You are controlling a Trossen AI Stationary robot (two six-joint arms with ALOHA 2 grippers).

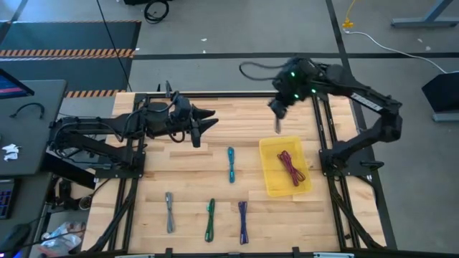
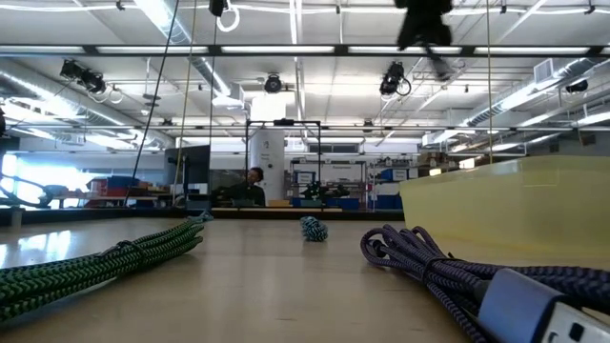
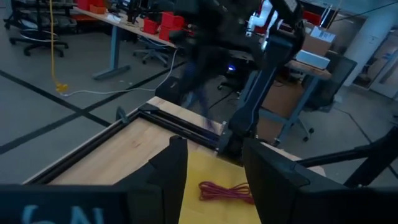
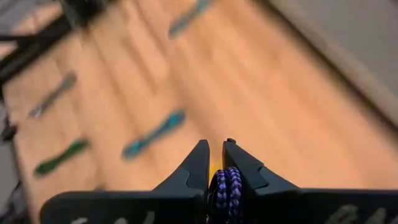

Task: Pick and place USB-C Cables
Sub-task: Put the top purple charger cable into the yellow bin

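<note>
My right gripper (image 1: 278, 112) hovers above the far edge of the yellow tray (image 1: 272, 183), shut on a purple cable (image 4: 224, 185) whose end hangs below it (image 1: 277, 127). A maroon-red cable (image 1: 290, 167) lies in the tray. On the table lie a teal cable (image 1: 231, 165), a grey cable (image 1: 169, 212), a green cable (image 1: 210, 219) and another purple cable (image 1: 242, 221). My left gripper (image 1: 209, 118) waits open over the table's far left part, pointing toward the tray. My right gripper pinches the purple cable bundle (image 4: 225, 180) between its two fingers (image 4: 198, 163), which point down from above. The cable is lifted clear of the table, and its free part hangs below the fingers (image 1: 277, 129) over the tray's far edge.
The low view shows the green cable (image 2: 86, 269) and the purple cable (image 2: 448, 272) close in front, the teal cable (image 2: 313, 229) farther off, and the tray's wall (image 2: 505, 205) at right. Black frame rails (image 1: 324, 136) run along the table's sides. The teal cable lies between tray and left arm.
</note>
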